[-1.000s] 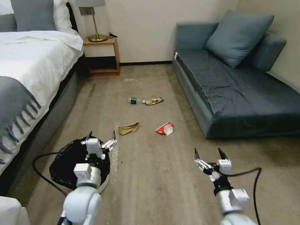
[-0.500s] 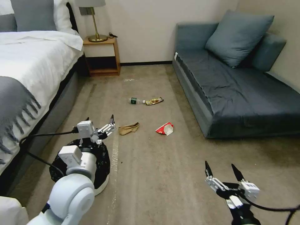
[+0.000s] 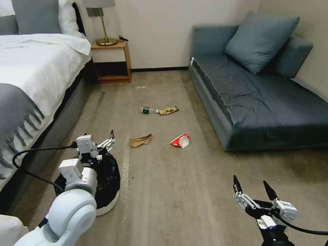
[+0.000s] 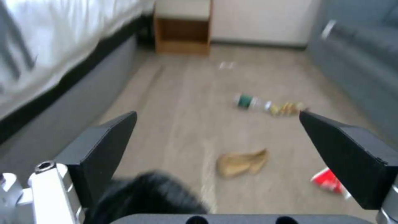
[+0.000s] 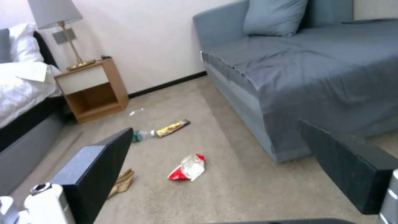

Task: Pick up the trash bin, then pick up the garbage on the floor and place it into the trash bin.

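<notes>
The trash bin (image 3: 108, 186), white with a black bag over its rim, stands on the carpet beside the bed. My left gripper (image 3: 102, 142) hovers open above its far rim, holding nothing; its wrist view has the black bag (image 4: 145, 196) just below the fingers. My right gripper (image 3: 252, 184) hangs open and empty low at the right. The garbage lies ahead on the floor: a brown paper bag (image 3: 140, 140) (image 4: 242, 161) (image 5: 123, 183), a red-and-white wrapper (image 3: 180, 140) (image 4: 327, 183) (image 5: 188, 168), a clear bottle (image 3: 148, 110) (image 4: 247, 101) (image 5: 143, 134) and a gold wrapper (image 3: 168, 110) (image 4: 286, 108) (image 5: 173, 127).
A bed (image 3: 30, 78) runs along the left, a grey sofa (image 3: 259, 99) along the right. A wooden nightstand (image 3: 111, 61) with a lamp stands at the far wall. Open carpet (image 3: 171, 177) lies between bin and litter. A black cable (image 3: 30, 160) loops from my left arm.
My left gripper has risen and swung left and farther out, from over the bin to above its far rim. My right gripper has risen and moved to the right, still open.
</notes>
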`<state>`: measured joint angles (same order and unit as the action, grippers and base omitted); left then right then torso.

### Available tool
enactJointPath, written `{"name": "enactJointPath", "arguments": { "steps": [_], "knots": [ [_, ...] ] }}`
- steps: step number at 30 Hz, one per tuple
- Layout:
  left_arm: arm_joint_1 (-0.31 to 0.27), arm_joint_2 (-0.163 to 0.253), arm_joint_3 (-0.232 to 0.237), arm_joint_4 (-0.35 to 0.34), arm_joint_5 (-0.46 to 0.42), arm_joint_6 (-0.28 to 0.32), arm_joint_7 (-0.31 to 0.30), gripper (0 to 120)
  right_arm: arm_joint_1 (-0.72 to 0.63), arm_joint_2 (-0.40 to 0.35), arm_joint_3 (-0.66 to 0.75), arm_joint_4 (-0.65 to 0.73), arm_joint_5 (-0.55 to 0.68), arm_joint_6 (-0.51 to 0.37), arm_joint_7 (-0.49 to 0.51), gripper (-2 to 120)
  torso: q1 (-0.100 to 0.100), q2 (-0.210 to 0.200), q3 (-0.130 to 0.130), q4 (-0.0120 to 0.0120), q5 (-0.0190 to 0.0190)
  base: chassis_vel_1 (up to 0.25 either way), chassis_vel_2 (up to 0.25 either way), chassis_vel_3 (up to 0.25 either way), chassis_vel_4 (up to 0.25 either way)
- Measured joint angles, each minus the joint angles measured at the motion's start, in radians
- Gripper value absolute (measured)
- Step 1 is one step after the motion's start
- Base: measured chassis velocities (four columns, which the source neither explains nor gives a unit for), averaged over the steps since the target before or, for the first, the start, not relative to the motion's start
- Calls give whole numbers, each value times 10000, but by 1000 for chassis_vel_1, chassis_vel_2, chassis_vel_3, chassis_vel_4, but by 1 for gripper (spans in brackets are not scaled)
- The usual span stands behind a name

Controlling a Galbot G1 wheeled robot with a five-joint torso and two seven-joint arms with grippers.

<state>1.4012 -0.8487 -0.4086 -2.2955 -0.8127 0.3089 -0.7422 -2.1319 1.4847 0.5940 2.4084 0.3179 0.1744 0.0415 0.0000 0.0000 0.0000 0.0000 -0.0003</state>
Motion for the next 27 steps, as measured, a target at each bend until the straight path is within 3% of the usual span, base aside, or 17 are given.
{"name": "enactJointPath", "arguments": {
  "steps": [1,2,5,6,8,10,11,14,16,19,20,22,27],
  "knots": [
    [33,329,-412,162,-785,306,-229,97,66,-40,3,-71,-8,12,34,100,0,0,-1,-1,3,0,0,0,0],
    [33,329,-412,162,-785,306,-229,97,66,-40,3,-71,-8,12,34,100,0,0,-1,-1,3,0,0,0,0],
    [158,856,-1477,548,-2148,1022,-603,98,213,-146,10,-208,-8,22,76,100,0,0,0,0,1,0,0,0,0],
    [213,1030,-1805,748,-2399,1143,-664,98,278,-187,13,-255,-8,24,85,100,0,0,-1,1,2,0,0,0,0],
    [254,1131,-1998,877,-2498,1201,-685,98,319,-210,13,-282,-8,24,90,100,0,0,-1,0,2,0,0,0,0],
    [461,1517,-2785,1348,-3004,1641,-710,98,489,-307,7,-386,13,24,118,100,0,0,0,0,1,0,0,0,0],
    [461,1517,-2785,1348,-3004,1641,-710,98,489,-307,7,-386,13,24,118,100,0,0,0,0,1,0,0,0,0],
    [808,1723,-3597,1582,-4014,2700,-725,99,740,-430,-33,-541,42,23,141,100,-1,0,0,1,2,0,0,0,0],
    [840,1727,-3639,1585,-4079,2775,-724,100,762,-440,-37,-557,42,22,143,100,0,0,0,1,3,0,0,0,0],
    [1138,1669,-4013,1512,-4623,3750,-732,100,953,-538,-104,-679,42,22,153,100,0,0,0,0,2,0,0,0,0],
    [1138,1669,-4013,1512,-4623,3750,-732,100,953,-538,-104,-679,42,22,153,100,0,0,0,0,2,0,0,0,0],
    [1320,1530,-4147,1632,-4766,4304,-793,100,1078,-649,-121,-765,46,22,154,100,0,0,-1,0,3,0,0,0,0],
    [1475,1398,-4141,2208,-4666,4361,-830,100,1266,-811,-112,-952,117,22,158,100,0,0,0,1,2,0,0,0,0]
  ]
}}
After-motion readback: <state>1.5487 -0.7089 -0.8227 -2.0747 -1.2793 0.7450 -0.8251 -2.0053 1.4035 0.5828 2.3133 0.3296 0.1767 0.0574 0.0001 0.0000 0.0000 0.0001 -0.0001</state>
